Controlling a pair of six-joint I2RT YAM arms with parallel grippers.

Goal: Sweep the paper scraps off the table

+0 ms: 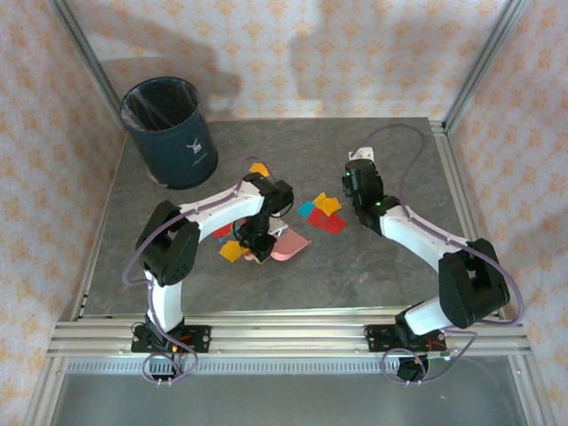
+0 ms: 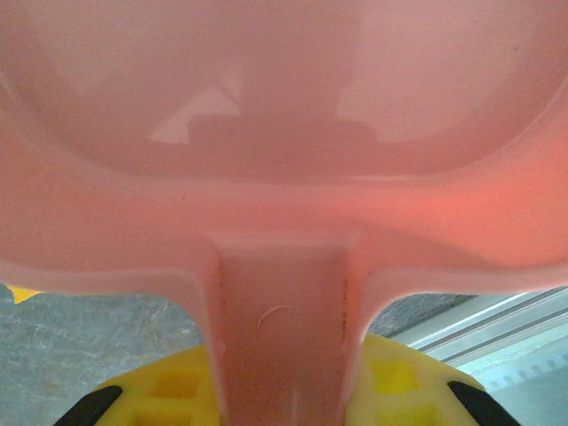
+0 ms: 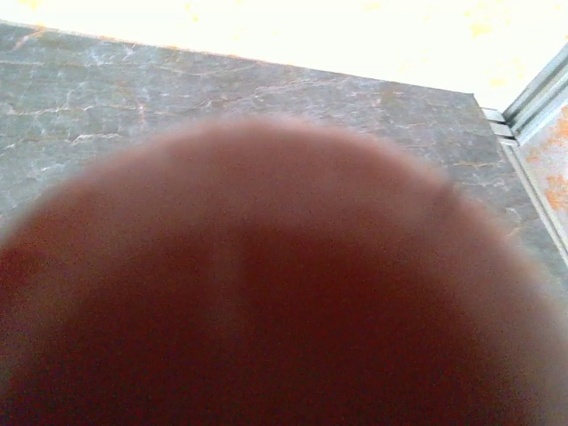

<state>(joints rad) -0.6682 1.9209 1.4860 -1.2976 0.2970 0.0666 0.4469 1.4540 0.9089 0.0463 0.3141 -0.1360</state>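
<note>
left gripper (image 2: pixel 284 395): clamped on the handle of the pink dustpan (image 2: pixel 284 106), yellow fingers (image 2: pixel 186 377) either side of it
right gripper (image 1: pixel 359 173): clenched; in the wrist view a blurred dark-red round shape sits right at the lens, can't tell what it is
pink dustpan: on the table (image 1: pixel 373 275), pan to the right of the left gripper
paper scraps (image 1: pixel 321 211): main teal/yellow/red cluster mid-table, between the two grippers, near the pan; a few more by the left wrist, one orange further back
bin (image 1: pixel 169 133): dark blue, lined, far-left corner
</note>
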